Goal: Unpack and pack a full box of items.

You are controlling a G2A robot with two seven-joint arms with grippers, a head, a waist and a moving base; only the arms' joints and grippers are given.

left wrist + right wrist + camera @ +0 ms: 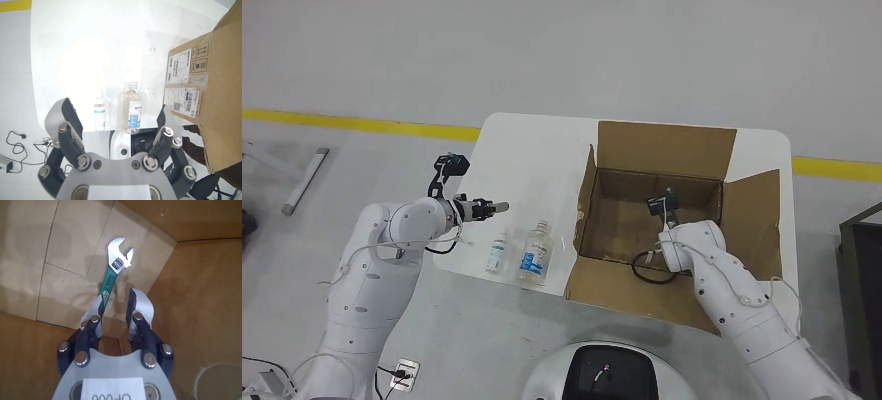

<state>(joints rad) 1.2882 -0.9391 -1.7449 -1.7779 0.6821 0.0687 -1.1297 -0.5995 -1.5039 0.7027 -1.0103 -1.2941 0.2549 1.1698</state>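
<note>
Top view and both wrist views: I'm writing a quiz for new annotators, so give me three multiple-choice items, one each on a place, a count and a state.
1. Where does the green-handled steel adjustable wrench lie?
A) on the white table
B) inside the brown cardboard box
C) on a shelf

2. How many bottles lie on the white table?
A) two
B) three
C) five

3. How do the jaws of the left gripper stand?
A) shut on a bottle
B) shut on the wrench
C) open, empty

Key: 1 B, it rests on the box floor; 2 A, a small clear spray bottle and a larger clear plastic bottle; 3 C, the gap between them is bare.
</note>
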